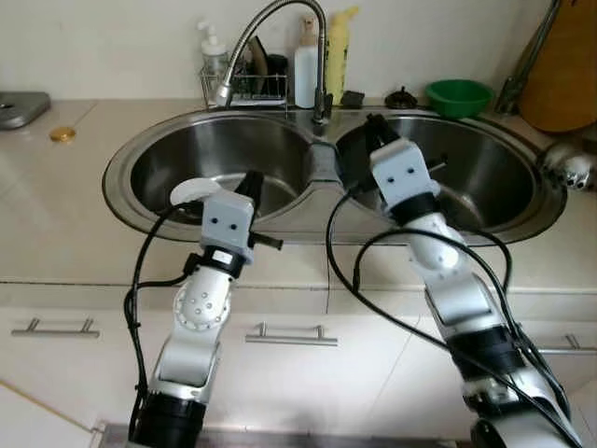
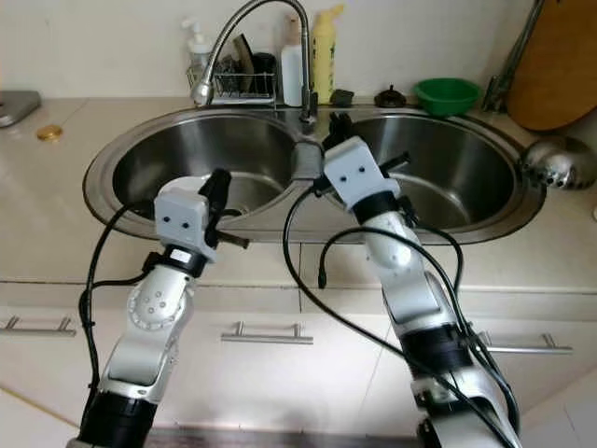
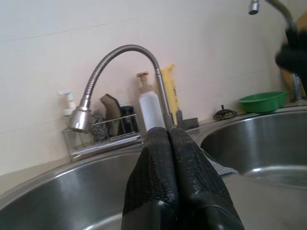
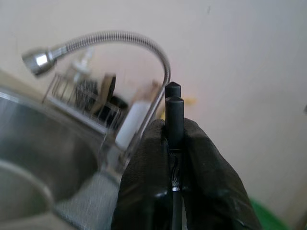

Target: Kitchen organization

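In the tabletop (image 1: pixel 56 215) sits a double steel sink (image 1: pixel 317 173), a gooseneck tap (image 1: pixel 270 42) rising behind its middle divider with the spout head over the left basin. Both silver arms reach over the sink's front rim. The right gripper (image 4: pixel 173 108) is up by the divider, close to the tap's base; its black fingers (image 4: pixel 201 158) are pressed together on a pair of thin black sticks (image 4: pixel 174 120), whose tips poke out past them. The left gripper (image 3: pixel 169 136) hovers above the left basin's near edge, its fingers shut against each other with nothing between them. Just beside it, in the left basin, lies a small white round thing (image 1: pixel 193 191). Behind the sink stand a wire rack (image 1: pixel 241 86), a white bottle (image 1: pixel 306 65), a yellow bottle (image 1: pixel 338 47) and a green bowl (image 1: pixel 458 95).
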